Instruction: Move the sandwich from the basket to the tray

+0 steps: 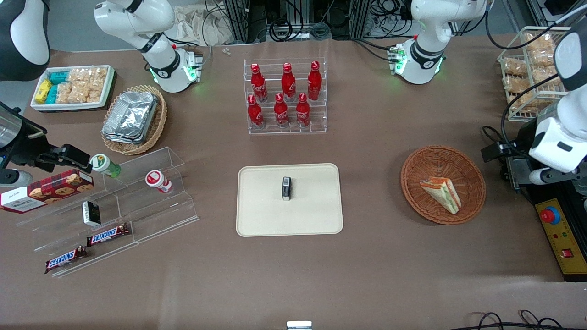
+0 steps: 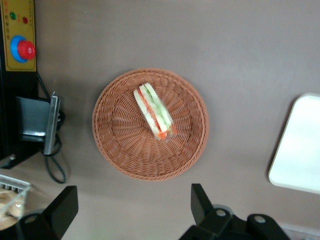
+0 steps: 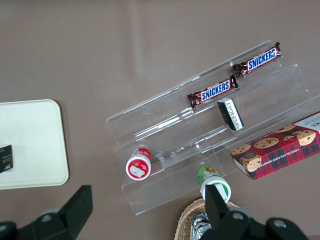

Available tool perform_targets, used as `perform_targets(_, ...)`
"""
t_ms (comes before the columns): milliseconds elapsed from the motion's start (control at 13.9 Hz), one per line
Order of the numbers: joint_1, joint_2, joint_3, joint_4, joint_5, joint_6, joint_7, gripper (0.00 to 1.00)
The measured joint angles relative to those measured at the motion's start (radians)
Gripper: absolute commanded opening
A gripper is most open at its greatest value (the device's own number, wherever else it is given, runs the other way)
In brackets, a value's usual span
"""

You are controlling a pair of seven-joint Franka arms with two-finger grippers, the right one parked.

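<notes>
My two-finger gripper (image 2: 132, 212) hangs high above the brown table (image 1: 367, 275), its black fingers (image 2: 200, 202) spread wide apart and holding nothing. Below it, just off the basket's rim, sits the round reddish-brown woven wicker basket (image 2: 120, 145) near the working arm's end of the table. The triangular wedge sandwich of pale bread with green, orange and red filling (image 2: 154, 111) lies inside the basket on its side. The flat cream-beige rectangular tray with rounded corners (image 1: 312, 211) lies well apart from the basket, toward the table's middle, with a small dark packet (image 1: 286, 188) on it. Farther from the front camera stands a clear rack of red bottles (image 1: 286, 94).
</notes>
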Motion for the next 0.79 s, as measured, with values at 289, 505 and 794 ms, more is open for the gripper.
perform_targets(289,-0.004,-0.038,-0.005,-0.271,0.000,0.324,-0.214,1.00)
perform_targets(505,-0.004,-0.053,-0.005,-0.455,0.000,0.528,-0.318,1.00)
perform_targets(794,-0.003,-0.034,-0.005,-0.582,-0.001,0.693,-0.422,1.00)
